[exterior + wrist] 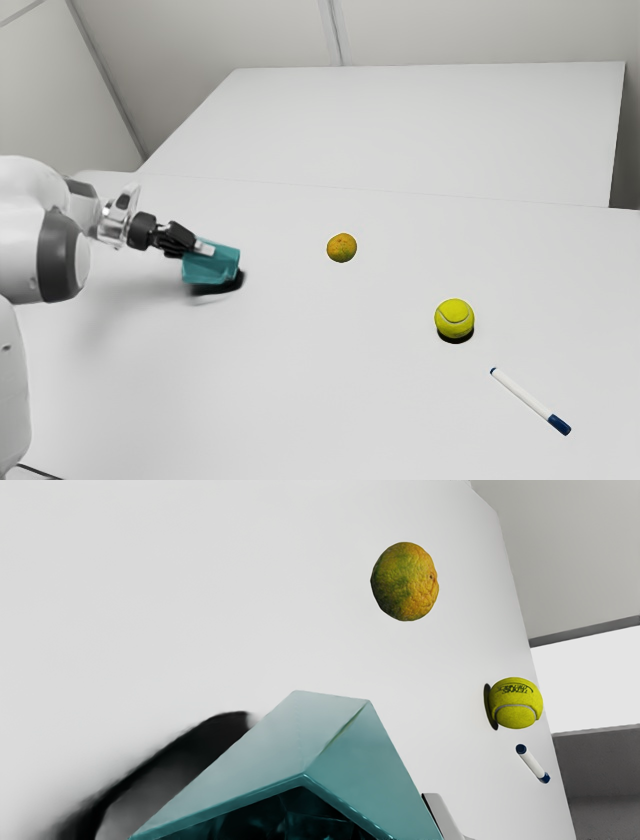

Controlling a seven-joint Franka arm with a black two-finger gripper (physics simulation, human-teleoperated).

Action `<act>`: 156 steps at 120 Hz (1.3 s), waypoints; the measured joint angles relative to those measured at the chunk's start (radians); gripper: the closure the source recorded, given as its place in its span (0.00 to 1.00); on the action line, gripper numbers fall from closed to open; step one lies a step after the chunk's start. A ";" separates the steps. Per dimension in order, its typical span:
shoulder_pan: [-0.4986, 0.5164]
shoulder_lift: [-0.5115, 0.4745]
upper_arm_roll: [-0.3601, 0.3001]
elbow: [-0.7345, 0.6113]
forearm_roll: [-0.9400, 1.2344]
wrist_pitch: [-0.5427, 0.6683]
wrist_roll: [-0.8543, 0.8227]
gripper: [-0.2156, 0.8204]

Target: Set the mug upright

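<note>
Exterior view: the black gripper (207, 249) is right up against the teal mug (210, 265), near the arm (62, 255) and above the white table (300, 400). The mug is tilted, with a dark shadow beneath it. In the wrist view its open end faces the hand, the inside quite dark. Whether the gripper stands wide, narrow or holding the mug, I cannot tell. Toward the exterior view's right comes a mottled orange fruit (342, 248) (some green on its skin), then a yellow tennis ball (454, 318), and just beyond the ball a white marker (528, 398) with blue ends, lying flat
</note>
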 joint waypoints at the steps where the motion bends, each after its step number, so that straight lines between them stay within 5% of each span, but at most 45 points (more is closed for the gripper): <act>1: -0.002 -0.003 0.000 0.000 0.000 0.000 0.000 0.93; 20: -0.039 -0.092 -0.003 -0.007 0.031 0.032 0.003 0.95; 40: -0.149 -0.324 -0.020 -0.136 0.216 0.148 -0.024 0.94; 69: -0.189 -0.528 -0.213 -0.285 0.690 0.420 -0.151 0.94; 100: -0.279 -0.543 -0.339 -0.288 1.152 0.599 -0.346 0.94; 156: -0.267 -0.470 -0.351 -0.323 1.314 0.747 -0.584 0.94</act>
